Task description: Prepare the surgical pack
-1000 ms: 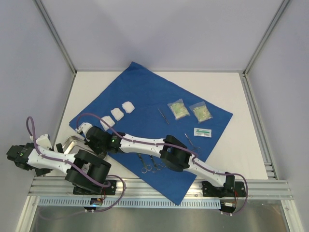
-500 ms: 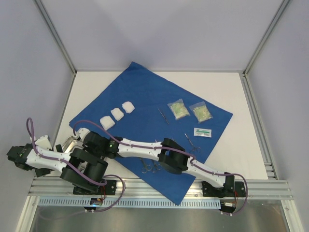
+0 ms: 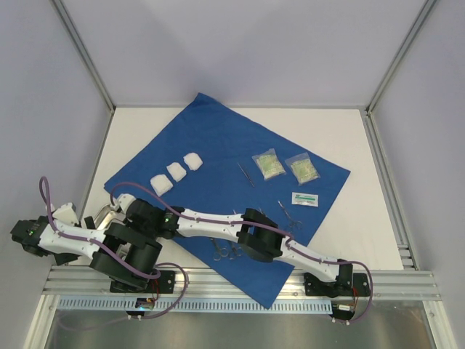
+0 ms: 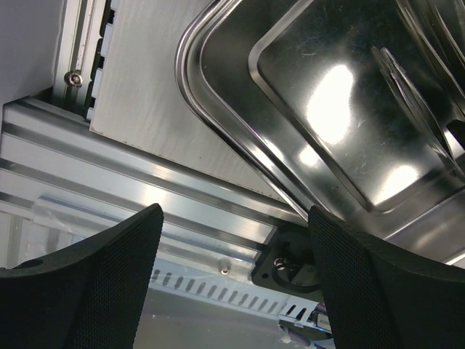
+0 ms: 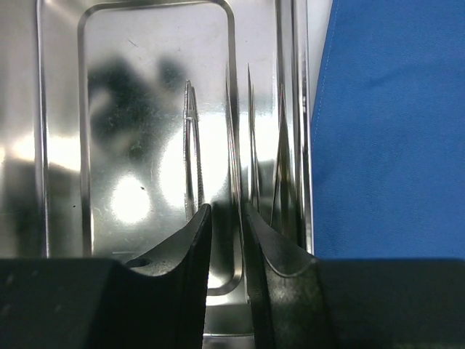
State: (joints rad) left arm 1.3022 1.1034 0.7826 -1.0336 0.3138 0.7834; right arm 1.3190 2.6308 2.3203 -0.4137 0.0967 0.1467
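Right arm [image 3: 218, 219] over steel tray [image 5: 58, 94]; right jaws slightly parted, nothing clearly held; tweezers [image 5: 191, 145] inside. Left jaws wide, empty.

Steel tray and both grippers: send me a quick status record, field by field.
tray: steel tray, at the edge of the blue drape
in tray: tweezers lying on its floor
right gripper: over tray, jaws narrowly apart, grip unclear
left gripper: open, empty, beside tray
drape: spread flat; gauze pads and packets on it
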